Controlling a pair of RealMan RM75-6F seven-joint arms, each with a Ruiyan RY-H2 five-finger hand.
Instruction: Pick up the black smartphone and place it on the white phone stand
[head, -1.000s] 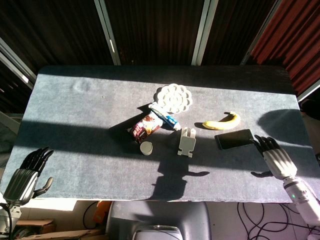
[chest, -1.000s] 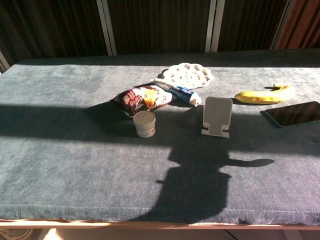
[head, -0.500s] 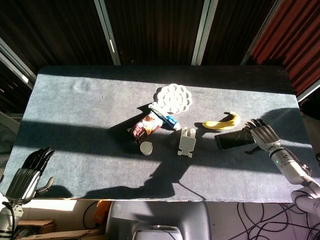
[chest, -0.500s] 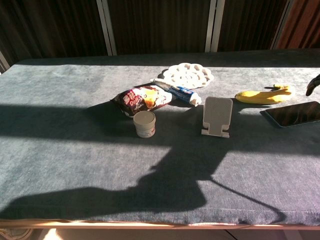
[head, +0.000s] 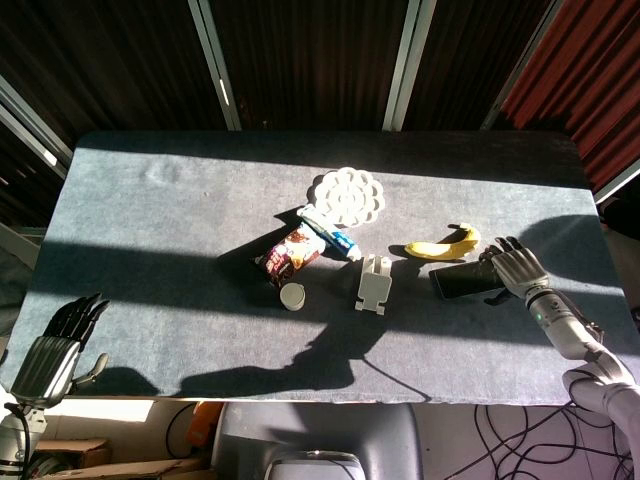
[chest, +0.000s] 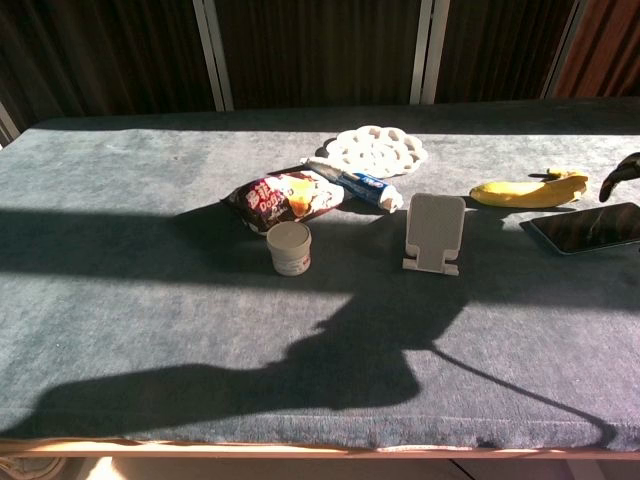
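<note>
Dark panels with pale metal posts stood behind the counter (head: 150, 200), and a reddish corrugated wall showed at the far right. Grey cloth covered the counter, with hard sunlight in bands and a large shadow over the near middle part.

All things lay in the middle and right part. The plate (head: 347, 195), white with a scalloped rim, was farthest back. Just in front of it lay a tube (head: 330, 232) and, touching it, a snack bag (head: 290, 251). A small jar (head: 293, 296) stood near the bag, on the front side. The stand (head: 373, 282) stood upright to the right of the jar, with nothing on it. The banana (head: 443, 243) lay further right, and the phone (head: 465, 279) lay flat just in front of the banana, near the right edge, well apart from the stand.

The right hand (head: 519, 268) was at the right end of the phone, its fingers (head: 500, 250) spread over the phone's edge; if they touched it I cannot tell, and they did not grasp it. In the chest view only dark fingertips (chest: 620, 176) showed at the right border.

The left hand (head: 52, 350) was at the near left corner, above the counter, fingers released and holding nothing.

The left third of the counter and the whole front strip were bare cloth. The back strip behind the plate was bare too.
</note>
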